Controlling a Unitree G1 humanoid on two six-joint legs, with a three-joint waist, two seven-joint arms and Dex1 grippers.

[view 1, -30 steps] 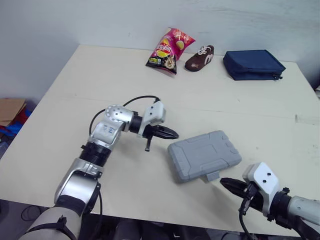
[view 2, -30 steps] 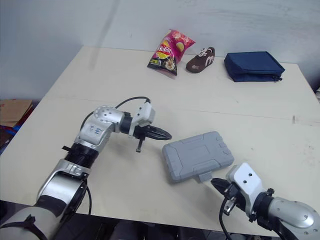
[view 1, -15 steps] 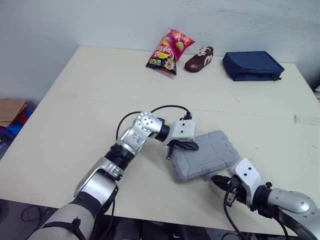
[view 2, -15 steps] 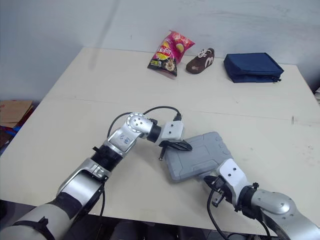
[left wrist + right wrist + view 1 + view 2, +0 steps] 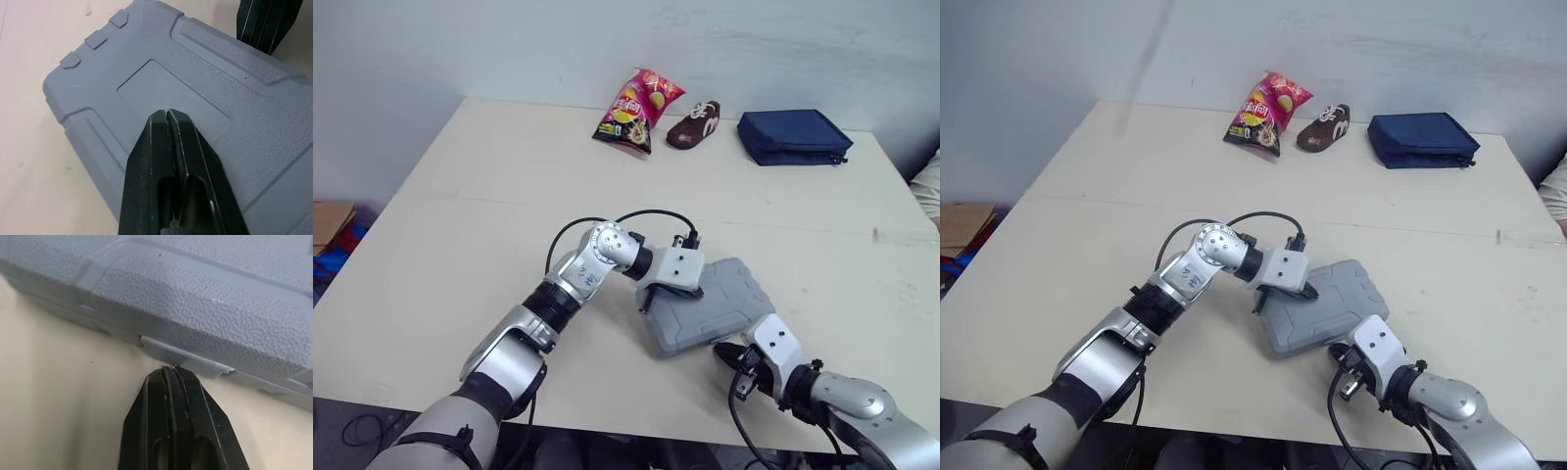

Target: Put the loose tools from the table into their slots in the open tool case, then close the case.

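The grey tool case [image 5: 710, 311] lies closed on the table, lid on top. My left gripper [image 5: 688, 291] is shut and empty, its fingertips [image 5: 167, 114] resting on the lid near its middle. My right gripper [image 5: 724, 351] is also shut and empty. It sits low at the case's front edge, tips against the small grey latch tab [image 5: 188, 361]. The left wrist view shows the right gripper's black fingers [image 5: 259, 22] beyond the lid's far rim. I see no loose tools on the table.
A red chip bag [image 5: 628, 98], a brown shoe [image 5: 694, 122] and a navy pouch [image 5: 792, 137] lie along the table's far edge. Part of a person [image 5: 930, 184] shows at the right border. The table's front edge runs close below my right gripper.
My left gripper swung right from the bare table onto the case lid. My right gripper moved in to the latch at the case's front edge. The camera also shifted a little.
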